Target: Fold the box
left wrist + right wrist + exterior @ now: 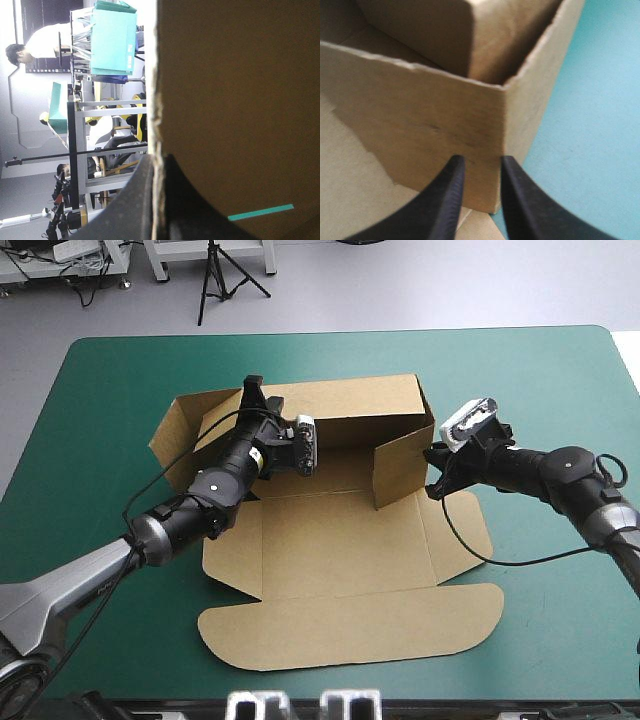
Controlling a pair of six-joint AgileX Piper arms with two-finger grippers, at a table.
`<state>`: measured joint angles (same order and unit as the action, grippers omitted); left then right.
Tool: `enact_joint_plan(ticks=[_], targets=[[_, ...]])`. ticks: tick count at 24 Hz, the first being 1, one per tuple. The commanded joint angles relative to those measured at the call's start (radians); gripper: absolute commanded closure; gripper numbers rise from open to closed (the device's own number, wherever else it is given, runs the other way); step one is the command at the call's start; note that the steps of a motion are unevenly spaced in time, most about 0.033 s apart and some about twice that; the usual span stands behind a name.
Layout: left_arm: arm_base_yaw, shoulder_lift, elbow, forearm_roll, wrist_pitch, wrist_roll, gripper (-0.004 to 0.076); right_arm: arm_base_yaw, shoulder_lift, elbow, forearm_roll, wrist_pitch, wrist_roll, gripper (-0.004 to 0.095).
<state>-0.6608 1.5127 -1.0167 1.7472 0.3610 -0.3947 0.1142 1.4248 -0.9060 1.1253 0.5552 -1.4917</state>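
Note:
The brown box lies in the middle of the teal-green table, its back wall raised and its lid flat toward the near edge. My left gripper is at the top of the raised back wall. In the left wrist view this gripper is shut on the board's edge, and the box fills the space beside it. My right gripper is at the outer corner of the standing right flap. In the right wrist view it is slightly open, its fingers straddling that corner of the box.
Bare teal-green cover surrounds the box on all sides, and more of it shows beside the right flap. A black tripod stands beyond the far edge.

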Motion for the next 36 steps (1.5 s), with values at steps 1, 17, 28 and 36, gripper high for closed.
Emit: enact_joint_plan(ticks=[1,17,28,36], targets=[[-0.004,-0.032,-0.011,0.021,-0.003,-0.008,0.0733,0.003,-0.043,-0.022,0.030,0.049,-0.071,0.0286],[-0.097,0.043,-0.105,0.021,0.067,-0.068,0.0733,0.200,0.023,-0.021,0.119,-0.398,-0.032,0.0142],[-0.097,0.007,-0.105,0.014,0.015,-0.116,0.0733,0.200,0.065,-0.040,0.123,-0.374,-0.015,0.0401],[-0.097,0.007,-0.105,-0.002,0.000,-0.116,0.0727,0.200,0.065,-0.066,0.119,-0.266,-0.029,0.0902]])
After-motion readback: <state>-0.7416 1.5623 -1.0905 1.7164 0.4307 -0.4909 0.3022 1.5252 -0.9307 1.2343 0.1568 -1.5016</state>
